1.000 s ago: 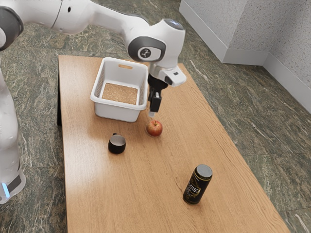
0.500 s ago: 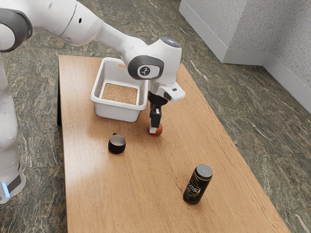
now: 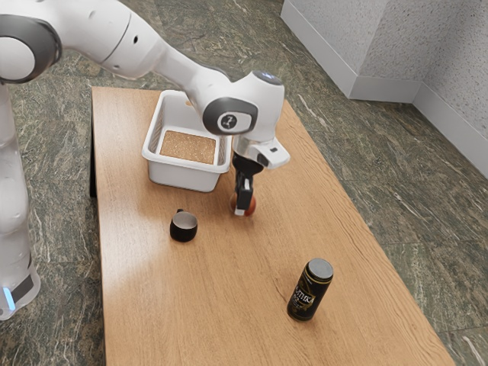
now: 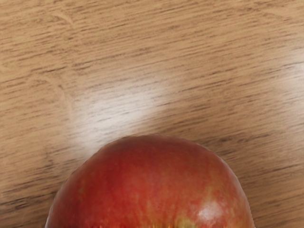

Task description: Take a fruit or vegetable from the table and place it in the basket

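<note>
Black slim gripper (image 3: 243, 208), low, presumably for grasping; hold: cannot tell. Exterior view's left of it: white rectangular plastic basket (image 3: 183, 177), to receive fruit; round dark cup (image 3: 183, 229). At gripper: round red apple (image 4: 150, 185). Exterior view's right: black cylindrical can (image 3: 306, 293).

One apple (image 4: 149, 185); one basket (image 3: 183, 177); one mug (image 3: 182, 229); one can (image 3: 306, 293).

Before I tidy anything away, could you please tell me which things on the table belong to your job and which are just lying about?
For the job:
- round red apple, at my gripper
- white plastic basket

Just lying about:
- small black mug
- tall black can with a silver top
</note>
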